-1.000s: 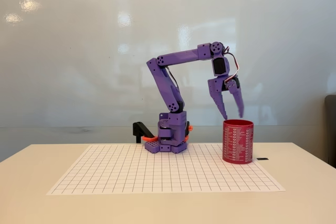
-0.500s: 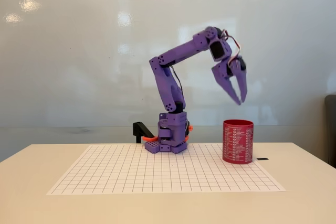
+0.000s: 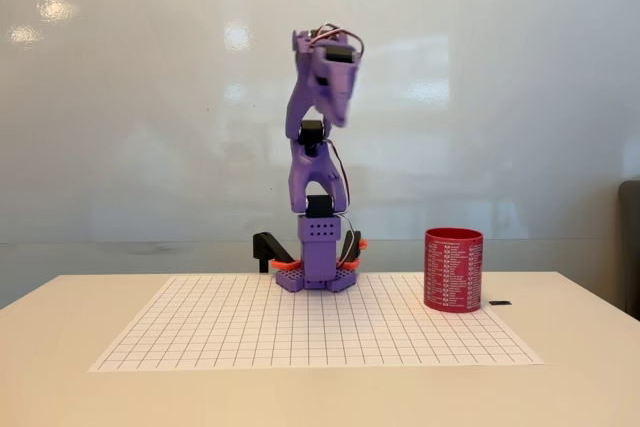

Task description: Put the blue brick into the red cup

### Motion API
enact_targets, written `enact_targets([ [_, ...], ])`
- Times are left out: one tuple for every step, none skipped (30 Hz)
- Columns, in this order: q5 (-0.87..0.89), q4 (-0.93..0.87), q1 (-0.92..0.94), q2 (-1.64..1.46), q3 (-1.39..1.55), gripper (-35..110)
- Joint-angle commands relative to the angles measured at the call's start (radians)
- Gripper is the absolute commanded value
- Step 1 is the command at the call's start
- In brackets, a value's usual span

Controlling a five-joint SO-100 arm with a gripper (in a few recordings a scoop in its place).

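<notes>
In the fixed view the purple arm [image 3: 318, 177] is seen folded upright above its base, well apart from the red cup [image 3: 453, 269]; the gripper [image 3: 335, 112] is held high, pointed toward the camera, and whether the fingers are spread or closed cannot be told; the red cup is stood upright on the surface [image 3: 580, 367] at the right edge of the grid mat [image 3: 250, 332]; the blue brick cannot be made out.

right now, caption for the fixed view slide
Purple arm folded upright over its base, red cup standing on the grid mat at right.
</notes>
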State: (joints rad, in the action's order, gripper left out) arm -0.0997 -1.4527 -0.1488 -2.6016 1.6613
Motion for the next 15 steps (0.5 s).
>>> enact_targets([
  [0.037, -0.006, 0.091, -0.267, 0.106, -1],
  [0.052, -0.014, 0.101, -0.334, 0.146, -1],
  [0.064, -0.014, 0.107, -0.402, 0.199, -1],
  [0.074, -0.006, 0.112, -0.468, 0.265, -1],
  [0.084, 0.018, 0.120, -0.535, 0.342, -1],
  [0.086, 0.040, 0.126, -0.598, 0.423, -1],
  [0.095, 0.075, 0.126, -0.652, 0.505, -1],
  [0.106, 0.097, 0.126, -0.687, 0.575, -1],
  [0.118, 0.126, 0.126, -0.699, 0.640, -1],
  [0.127, 0.167, 0.127, -0.699, 0.707, -1],
  [0.126, 0.207, 0.129, -0.699, 0.770, -1],
  [0.130, 0.244, 0.129, -0.699, 0.833, -1],
  [0.133, 0.276, 0.129, -0.699, 0.893, -1],
  [0.137, 0.310, 0.127, -0.699, 0.953, -1],
  [0.138, 0.342, 0.127, -0.699, 1.015, -1],
])
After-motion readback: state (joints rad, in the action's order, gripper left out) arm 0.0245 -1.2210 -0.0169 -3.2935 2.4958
